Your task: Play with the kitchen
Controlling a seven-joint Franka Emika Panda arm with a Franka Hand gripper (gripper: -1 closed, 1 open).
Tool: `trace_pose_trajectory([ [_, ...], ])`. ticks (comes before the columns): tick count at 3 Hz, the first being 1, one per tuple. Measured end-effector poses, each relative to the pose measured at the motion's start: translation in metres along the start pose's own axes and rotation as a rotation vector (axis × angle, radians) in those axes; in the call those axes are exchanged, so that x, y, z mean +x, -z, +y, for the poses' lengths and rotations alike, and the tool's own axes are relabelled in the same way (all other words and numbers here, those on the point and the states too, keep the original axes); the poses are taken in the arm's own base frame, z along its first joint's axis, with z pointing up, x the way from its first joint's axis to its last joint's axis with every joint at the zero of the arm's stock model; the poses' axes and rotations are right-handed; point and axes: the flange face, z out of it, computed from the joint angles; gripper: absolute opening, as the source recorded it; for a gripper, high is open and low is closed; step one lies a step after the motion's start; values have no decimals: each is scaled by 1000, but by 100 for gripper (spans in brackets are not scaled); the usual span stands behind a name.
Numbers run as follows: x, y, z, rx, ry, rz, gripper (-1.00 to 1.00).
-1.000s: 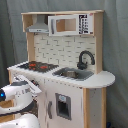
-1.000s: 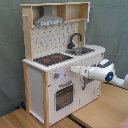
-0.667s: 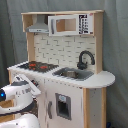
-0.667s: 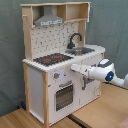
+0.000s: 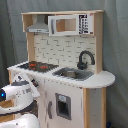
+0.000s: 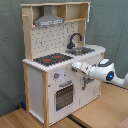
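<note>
Reaching toward the kitchen front, the end effector hovers near its knobs.

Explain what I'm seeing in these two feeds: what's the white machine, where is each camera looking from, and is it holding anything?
The white machine is a robot arm. Both cameras stand off the arm. The first exterior view shows the toy kitchen with the arm at the first exterior view's left; the second exterior view shows it with the arm reaching in from the second exterior view's right. On the counter are a stovetop, a sink and a black faucet. The claw is up against the kitchen's front, just under the counter edge. I cannot tell whether it grips anything.
</note>
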Motion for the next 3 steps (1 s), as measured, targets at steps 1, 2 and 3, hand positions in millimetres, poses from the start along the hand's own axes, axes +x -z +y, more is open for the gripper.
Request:
trace_pose_trajectory([
  [1,0,0,0,1,-104,3,-100],
  [2,2,1,-1,4,-135,11,-100],
  [3,3,1,-1,4,-134,13,100],
])
